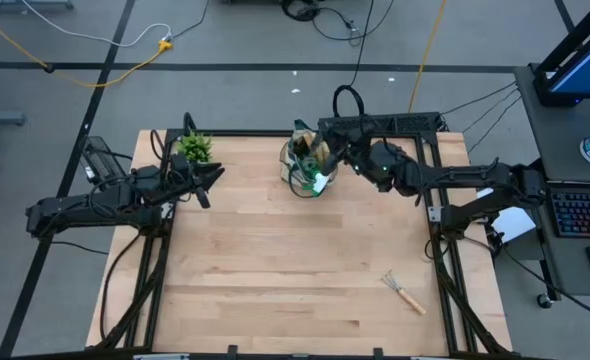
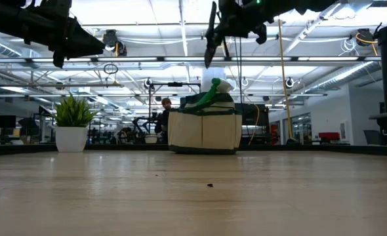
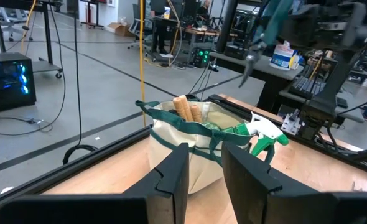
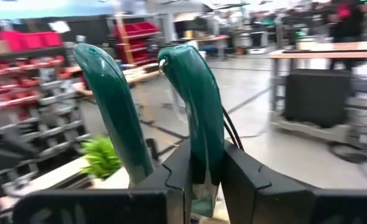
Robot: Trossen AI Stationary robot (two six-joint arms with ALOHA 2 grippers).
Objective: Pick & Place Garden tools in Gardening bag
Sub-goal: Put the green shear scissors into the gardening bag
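The beige gardening bag (image 1: 303,166) with green trim stands at the table's far middle. A green spray bottle (image 3: 264,134) with a white nozzle and wooden tool handles (image 3: 186,109) stick out of its top. My right gripper (image 1: 327,160) is above the bag and is shut on pruning shears (image 4: 196,93) with green handles. My left gripper (image 1: 215,176) is open and empty, raised left of the bag near the potted plant. A wooden-handled hand rake (image 1: 405,292) lies flat near the table's front right corner. My right gripper pinches one green handle of the shears (image 4: 203,163) between its two fingers. The other handle (image 4: 118,118) runs past the outer side of one finger. The handles reach out beyond the fingertips, and the blades point down. The shears (image 2: 210,42) hang clear above the bag, slanting down.
A small green potted plant (image 1: 195,148) in a white pot stands at the far left of the table, close to my left gripper. Bare wood (image 1: 285,270) fills the table's middle and front. A person (image 2: 164,113) shows far off in the room.
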